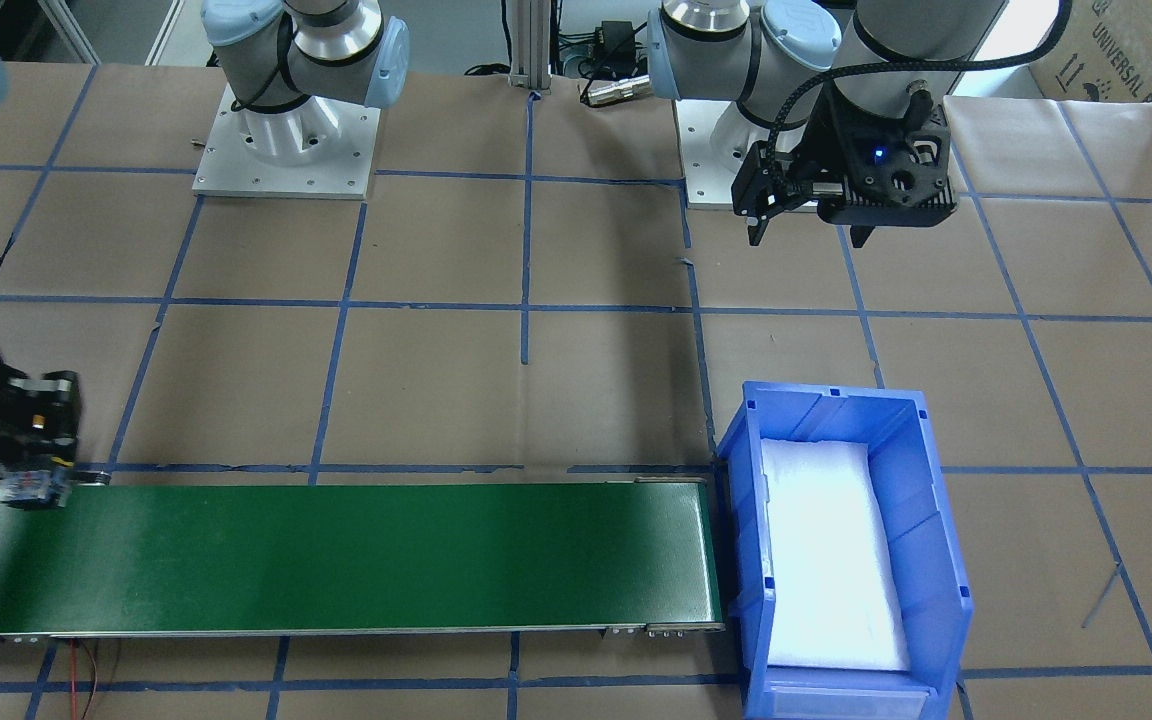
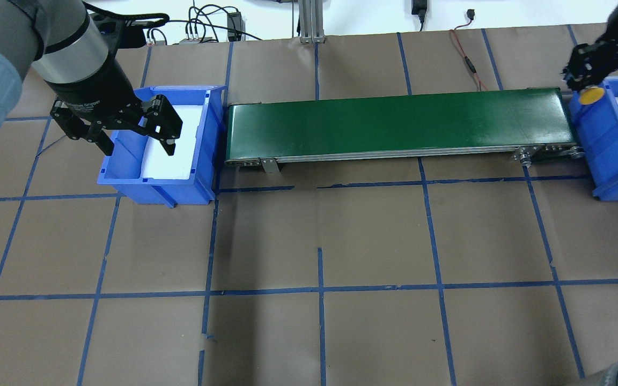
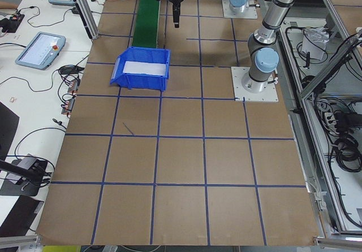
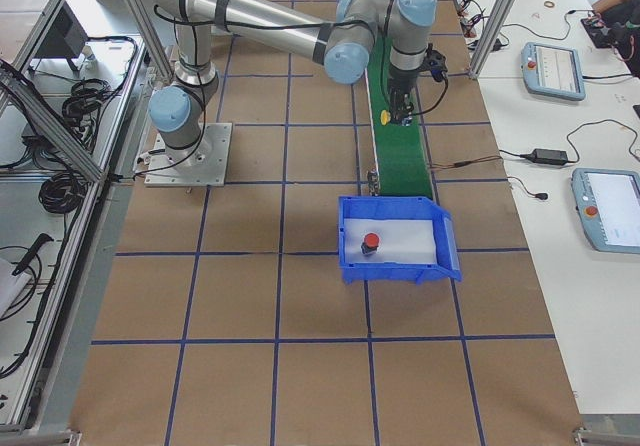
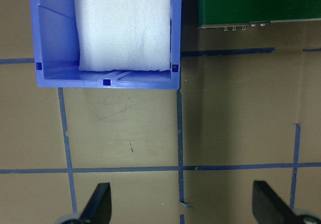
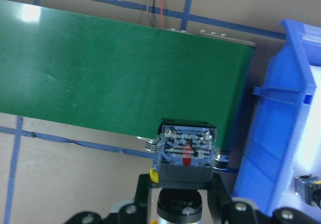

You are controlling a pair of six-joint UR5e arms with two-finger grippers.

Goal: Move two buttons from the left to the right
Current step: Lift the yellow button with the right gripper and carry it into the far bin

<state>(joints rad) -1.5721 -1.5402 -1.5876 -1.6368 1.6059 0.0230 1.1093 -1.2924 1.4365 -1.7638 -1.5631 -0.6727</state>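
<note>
The jaws of the right gripper (image 2: pixel 582 88) are pressed tight on the yellow button (image 2: pixel 591 96), which is held over the end of the belt (image 2: pixel 395 126) beside the right bin (image 2: pixel 617 161). The red button (image 4: pixel 371 243) is seen inside that bin. The jaws of the left gripper (image 2: pixel 140 147) are spread wide, high up near the left bin (image 2: pixel 153 187).

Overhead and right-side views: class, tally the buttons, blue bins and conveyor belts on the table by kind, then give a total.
Buttons: 2 (yellow button, red button)
Blue bins: 2 (left bin, right bin)
Conveyor belt: 1
Total: 5
</note>
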